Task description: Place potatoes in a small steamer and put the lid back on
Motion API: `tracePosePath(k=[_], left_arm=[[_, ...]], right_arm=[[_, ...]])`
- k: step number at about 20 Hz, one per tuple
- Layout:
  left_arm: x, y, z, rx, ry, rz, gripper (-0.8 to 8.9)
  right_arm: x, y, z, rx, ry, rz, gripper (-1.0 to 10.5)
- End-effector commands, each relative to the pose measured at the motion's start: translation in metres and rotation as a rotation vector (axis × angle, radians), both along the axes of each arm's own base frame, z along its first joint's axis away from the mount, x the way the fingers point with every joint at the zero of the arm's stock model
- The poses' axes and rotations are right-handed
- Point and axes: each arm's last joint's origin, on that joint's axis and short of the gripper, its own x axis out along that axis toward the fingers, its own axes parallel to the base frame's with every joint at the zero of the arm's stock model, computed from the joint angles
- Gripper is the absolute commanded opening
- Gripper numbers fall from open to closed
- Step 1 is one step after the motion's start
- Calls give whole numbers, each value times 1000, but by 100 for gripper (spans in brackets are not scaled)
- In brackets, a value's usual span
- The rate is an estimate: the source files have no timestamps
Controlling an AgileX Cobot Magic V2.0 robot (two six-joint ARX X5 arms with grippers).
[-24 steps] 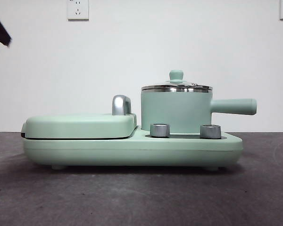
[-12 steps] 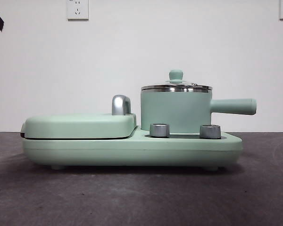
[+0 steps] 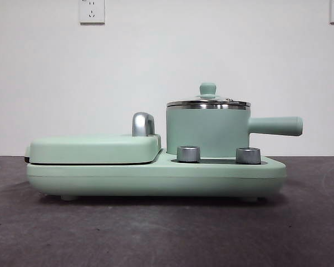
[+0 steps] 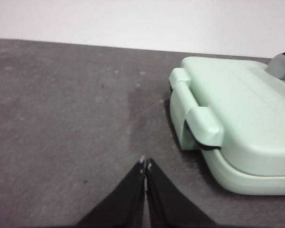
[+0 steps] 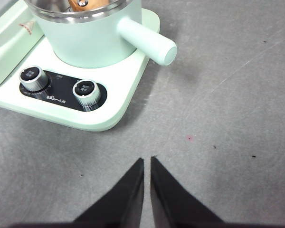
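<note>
Now | lid (image 3: 208, 102) seated on small steamer (image 3: 207, 131), frame centre-right | left gripper (image 4: 145, 164) and right gripper (image 5: 147, 160) pinched narrow, empty | risk — little; a stray arm sweep could knock the handle.

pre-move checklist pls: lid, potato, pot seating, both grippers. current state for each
1. Lid on the small steamer: ok, it sits level on the steel rim in the front view.
2. Potato in the pot: ok as far as visible; an orange-brown patch shows inside the rim in the right wrist view, most of it cropped.
3. Steamer seated on the cooker base, side handle free: ok.
4. Left gripper clear: ok, jaws shut, empty, over the table beside the grill plate.
5. Right gripper clear: ok, jaws nearly together, empty, over bare table short of the knobs.
</note>
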Motion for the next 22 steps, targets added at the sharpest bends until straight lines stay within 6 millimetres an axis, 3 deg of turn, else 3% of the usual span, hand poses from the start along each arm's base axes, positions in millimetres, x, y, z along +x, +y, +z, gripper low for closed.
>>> tracePosePath(k=[1, 8, 11, 13, 15, 19, 22], left_arm=[[1, 0, -7, 2, 20, -3, 6], [1, 0, -7, 2, 21, -3, 6], [1, 0, -7, 2, 22, -3, 6], [1, 0, -7, 2, 22, -3, 6], [1, 0, -7, 1, 22, -3, 6], [1, 0, -7, 2, 22, -3, 6], [1, 0, -7, 2, 21, -3, 6]], right_arm=[[1, 0, 2, 11, -13, 1, 20], [1, 0, 2, -6, -20, 7, 21], [1, -1, 3, -41, -191, -14, 20], [2, -2, -17, -43, -362, -61, 20], [-1, -3, -57, -29, -451, -102, 21], [-2, -5, -113, 22, -463, -136, 20], [-1, -5, -119, 27, -428, -148, 20]])
